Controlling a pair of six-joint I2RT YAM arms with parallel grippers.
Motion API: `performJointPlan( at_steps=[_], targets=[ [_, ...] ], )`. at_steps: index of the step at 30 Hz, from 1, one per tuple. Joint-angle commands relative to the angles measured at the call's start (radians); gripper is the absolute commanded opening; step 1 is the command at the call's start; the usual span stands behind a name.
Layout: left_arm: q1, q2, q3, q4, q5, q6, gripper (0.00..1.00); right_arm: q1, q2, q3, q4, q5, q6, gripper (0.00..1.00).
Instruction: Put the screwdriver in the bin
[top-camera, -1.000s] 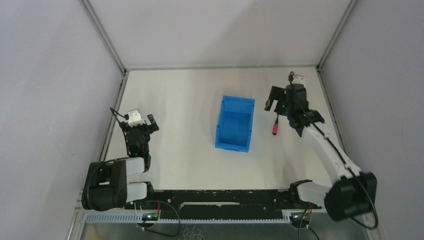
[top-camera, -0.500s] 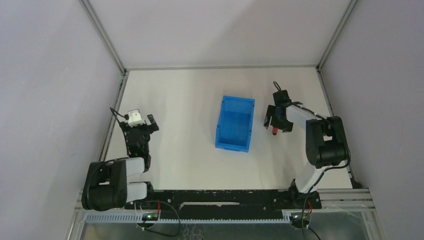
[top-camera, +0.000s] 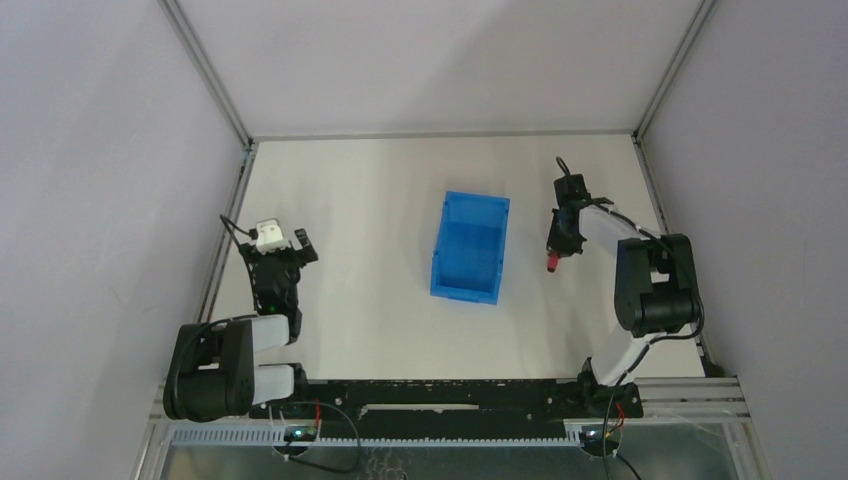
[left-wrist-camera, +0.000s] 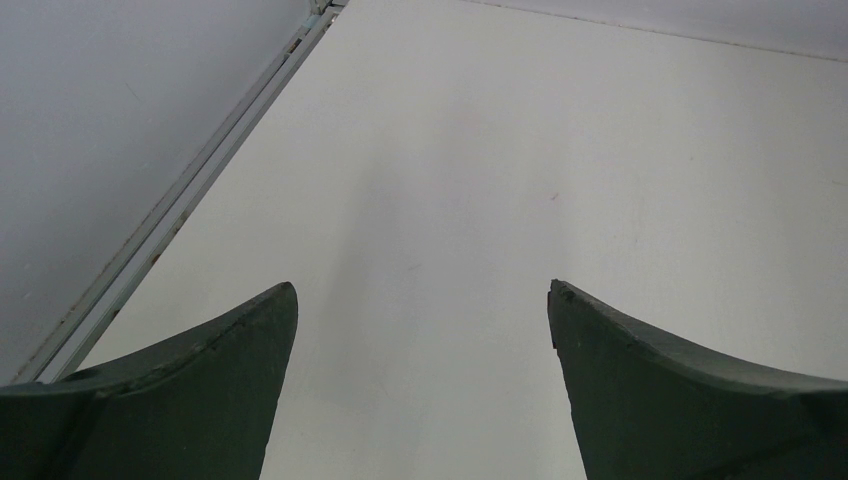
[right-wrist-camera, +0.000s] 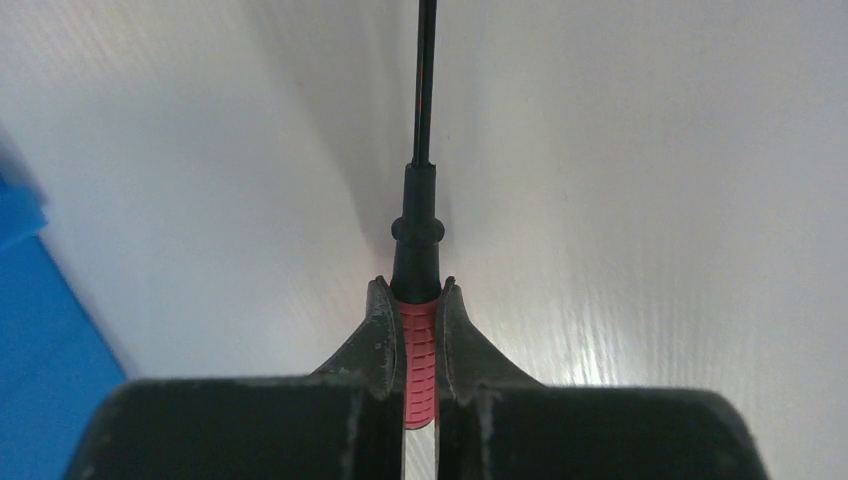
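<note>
The right gripper (right-wrist-camera: 415, 300) was down at the table (top-camera: 360, 200), on the right side of the bin (top-camera: 466, 291), and its jaws were pressed together on the screwdriver (right-wrist-camera: 417, 240). In the right wrist view the two dark fingers (right-wrist-camera: 375, 330) touched the ribbed red-pink handle from both sides, with only the width of the handle between them. The black collar and the thin dark shaft came out in front of the fingertips and pointed away from the camera over the white surface. From these pictures I could not tell if the tool was resting on the table or was a little above it. In the top view the red end of the screwdriver (top-camera: 551, 265) showed at the near side of the right gripper (top-camera: 558, 240). The tool was outside the bin, near its right wall but not touching it. A blue corner of the bin (right-wrist-camera: 30, 350) was seen at the left edge of the right wrist view. The left gripper (left-wrist-camera: 420, 290) was over bare table at the left side, well apart from the bin. Its jaws stood wide apart, and nothing was between them or touching them.
</note>
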Motion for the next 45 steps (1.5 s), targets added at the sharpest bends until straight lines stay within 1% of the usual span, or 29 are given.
performJointPlan(
  at_steps=[1, 6, 11, 15, 20, 23, 29, 35, 39, 40, 45],
  targets=[
    [-0.002, -0.008, 0.032, 0.029, -0.002, 0.020, 1.00, 0.013, -0.151, 0.119, -0.153, 0.043, -0.058, 0.00],
    [-0.004, -0.007, 0.032, 0.029, -0.003, 0.020, 1.00, 0.074, -0.264, 0.223, -0.320, 0.088, -0.082, 0.00],
    [-0.003, -0.008, 0.032, 0.029, -0.003, 0.020, 1.00, 0.208, -0.323, 0.330, -0.437, 0.116, -0.046, 0.00],
    [-0.003, -0.008, 0.032, 0.029, -0.003, 0.020, 1.00, 0.362, -0.320, 0.439, -0.494, 0.129, -0.001, 0.00],
    [-0.003, -0.008, 0.032, 0.029, -0.003, 0.020, 1.00, 0.520, -0.244, 0.540, -0.522, 0.184, 0.072, 0.00],
    [-0.003, -0.008, 0.032, 0.029, -0.002, 0.020, 1.00, 0.569, -0.184, 0.541, -0.493, 0.204, 0.132, 0.00],
    [-0.003, -0.008, 0.032, 0.029, -0.004, 0.020, 1.00, 0.628, -0.098, 0.453, -0.357, 0.182, 0.218, 0.00],
    [-0.002, -0.008, 0.032, 0.029, -0.003, 0.020, 1.00, 0.642, -0.021, 0.371, -0.248, 0.199, 0.262, 0.00],
    [-0.004, -0.009, 0.032, 0.029, -0.002, 0.020, 1.00, 0.644, 0.016, 0.318, -0.163, 0.191, 0.293, 0.05],
    [-0.004, -0.008, 0.033, 0.029, -0.002, 0.020, 1.00, 0.644, 0.026, 0.307, -0.140, 0.191, 0.298, 0.08],
    [-0.003, -0.008, 0.033, 0.029, -0.003, 0.020, 1.00, 0.642, 0.109, 0.298, -0.112, 0.214, 0.311, 0.13]
  ],
)
